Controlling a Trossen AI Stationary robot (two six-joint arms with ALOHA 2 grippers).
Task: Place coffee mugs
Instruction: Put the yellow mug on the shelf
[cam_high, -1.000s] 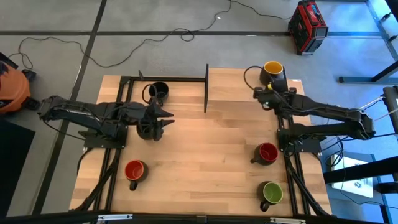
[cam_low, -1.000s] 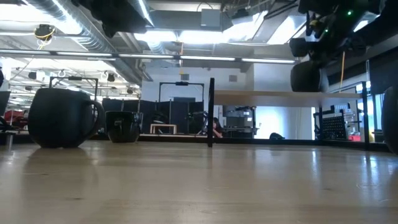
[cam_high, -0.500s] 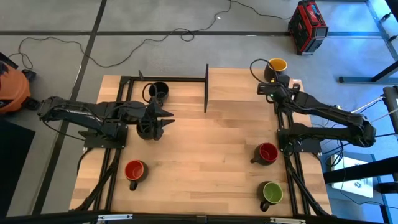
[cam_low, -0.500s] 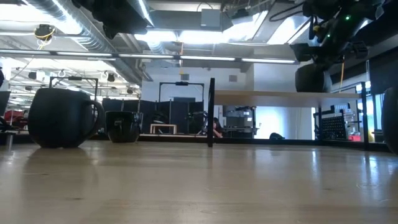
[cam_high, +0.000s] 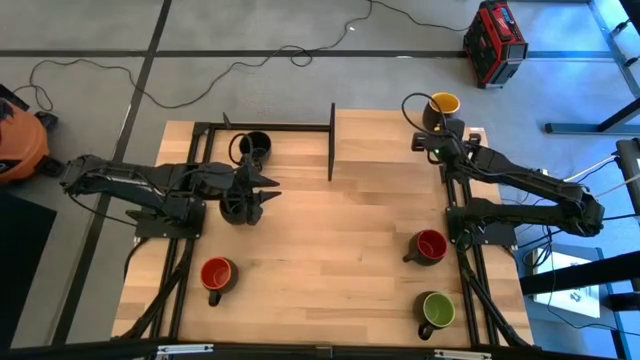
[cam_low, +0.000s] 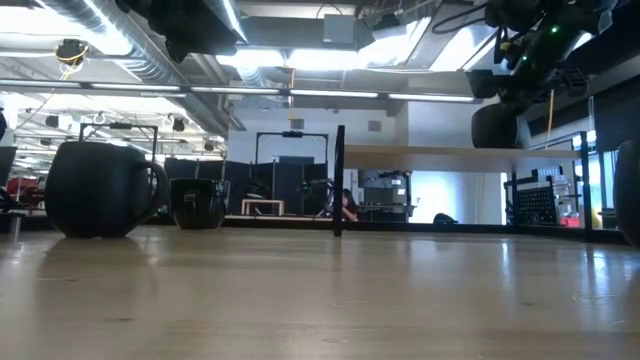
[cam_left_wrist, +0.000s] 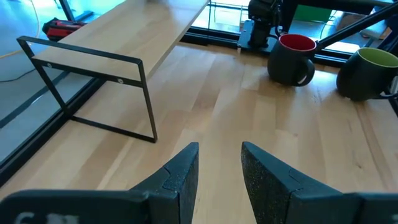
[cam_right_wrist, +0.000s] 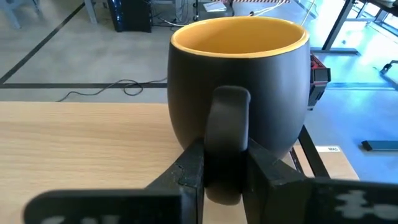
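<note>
High view: I look straight down on the whole surface (cam_high: 340, 240). Low view: level with the surface top, facing the room. Left wrist view: forward across the surface toward the red mug (cam_left_wrist: 292, 57), shared with the high view. Right wrist view: close on the yellow mug (cam_right_wrist: 239, 87), also seen from above.

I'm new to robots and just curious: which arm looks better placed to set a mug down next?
The right: its fingers are shut on the yellow mug's handle above the shelf. The left gripper is empty.
</note>
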